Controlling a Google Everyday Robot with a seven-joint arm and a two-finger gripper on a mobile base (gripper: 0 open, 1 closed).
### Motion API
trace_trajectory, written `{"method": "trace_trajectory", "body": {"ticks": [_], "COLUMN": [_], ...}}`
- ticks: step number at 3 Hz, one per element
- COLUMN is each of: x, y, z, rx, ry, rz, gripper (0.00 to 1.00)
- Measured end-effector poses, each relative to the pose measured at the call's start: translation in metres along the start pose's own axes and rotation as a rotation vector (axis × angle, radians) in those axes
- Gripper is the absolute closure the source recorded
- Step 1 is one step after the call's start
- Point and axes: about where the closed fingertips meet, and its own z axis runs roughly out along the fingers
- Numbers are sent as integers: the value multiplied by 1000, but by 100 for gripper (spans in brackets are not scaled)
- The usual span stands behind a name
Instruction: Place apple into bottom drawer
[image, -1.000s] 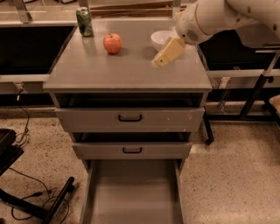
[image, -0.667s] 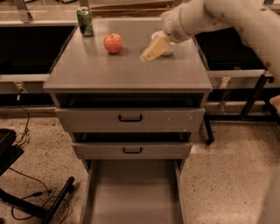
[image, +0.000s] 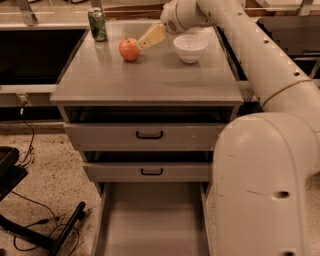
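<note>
I see the gripper (image: 145, 42) at the right edge of the apple (image: 129, 49) on the left half of the cabinet top (image: 150, 75), open or closed I cannot tell, and a skewed approach could roll the apple toward the green can (image: 97, 24), away from the bottom drawer (image: 150, 225).

one view | high, facing cabinet (image: 150, 82) front, tilted down | close | gripper (image: 143, 44) upper centre

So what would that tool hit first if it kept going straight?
Most likely the apple: the tool, well above the cabinet top, points straight at it, though depth is unclear.
</note>
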Motion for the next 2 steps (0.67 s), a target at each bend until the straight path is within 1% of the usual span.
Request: {"method": "trace_trajectory", "body": {"ticks": [1, 2], "x": [0, 15], "y": [-2, 6], "z": [47, 88], "rx": [-16, -50], "ry": [-20, -16], "rz": [85, 186], "gripper": [0, 0]}}
